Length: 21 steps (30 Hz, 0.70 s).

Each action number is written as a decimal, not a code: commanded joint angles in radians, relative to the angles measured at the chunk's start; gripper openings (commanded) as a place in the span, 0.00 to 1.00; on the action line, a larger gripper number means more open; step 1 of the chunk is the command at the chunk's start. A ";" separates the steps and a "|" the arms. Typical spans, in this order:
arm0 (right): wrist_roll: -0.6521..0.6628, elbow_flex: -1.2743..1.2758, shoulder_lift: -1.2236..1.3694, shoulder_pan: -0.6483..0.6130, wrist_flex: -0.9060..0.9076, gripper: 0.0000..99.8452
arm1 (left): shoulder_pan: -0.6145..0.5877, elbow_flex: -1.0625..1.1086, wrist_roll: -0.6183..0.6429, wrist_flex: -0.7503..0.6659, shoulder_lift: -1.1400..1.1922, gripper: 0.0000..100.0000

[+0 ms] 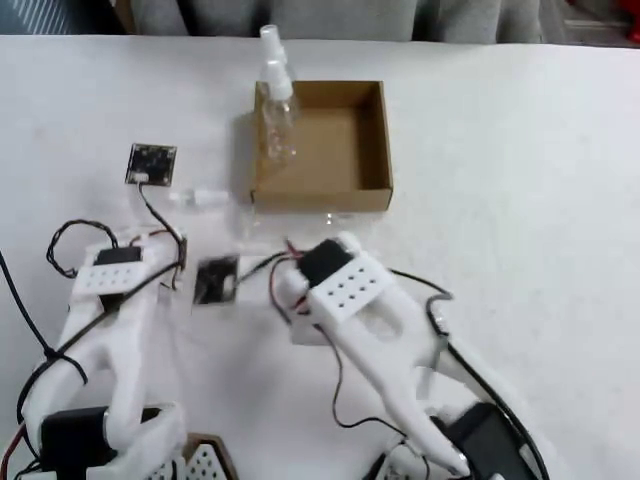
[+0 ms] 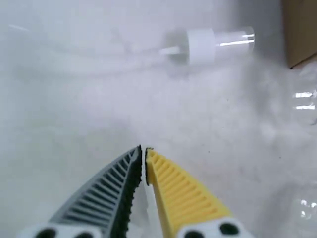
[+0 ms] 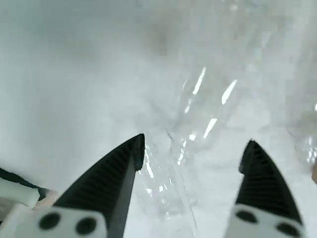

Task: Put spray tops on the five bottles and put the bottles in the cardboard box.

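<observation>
Right wrist view: right jaws gaping wide, straddling clear bottle [image 3: 198, 119] lying on desk | left jaws pressing shut, gripping nothing | spray top [image 2: 200, 45] lying loose ahead.

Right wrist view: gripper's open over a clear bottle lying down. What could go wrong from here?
1. The bottle lies on its side between the fingers of the open right gripper; round and smooth, it may roll or squirt out on closing.
2. The spray top lies loose ahead of the shut left gripper; a nudge could push it away.
3. The capped bottle stands tall at the box wall; another dropped in may topple it.
</observation>
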 commanded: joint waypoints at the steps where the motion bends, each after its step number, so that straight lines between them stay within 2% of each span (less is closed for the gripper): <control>1: -0.110 -0.054 -0.128 0.120 0.038 0.09 | -0.013 -0.060 -0.008 -0.028 0.001 0.02; 2: -0.144 -0.052 -0.157 0.165 0.038 0.03 | -0.013 -0.060 -0.008 -0.028 0.001 0.02; 3: -0.186 -0.052 -0.180 0.213 0.038 0.00 | -0.013 -0.060 -0.008 -0.028 0.001 0.02; 5: -0.281 -0.028 -0.226 0.317 0.033 0.05 | -0.013 -0.060 -0.008 -0.029 0.001 0.02; 8: -0.427 0.023 -0.278 0.463 0.016 0.01 | -0.013 -0.060 -0.009 -0.028 -0.005 0.02; 12: -0.569 0.155 -0.343 0.656 -0.047 0.02 | -0.013 -0.060 -0.041 -0.021 -0.007 0.02; 16: -0.614 0.307 -0.414 0.843 -0.150 0.02 | -0.005 -0.063 -0.195 -0.021 -0.008 0.02; 21: -0.615 0.511 -0.518 1.070 -0.334 0.02 | 0.022 -0.061 -0.261 -0.021 -0.093 0.02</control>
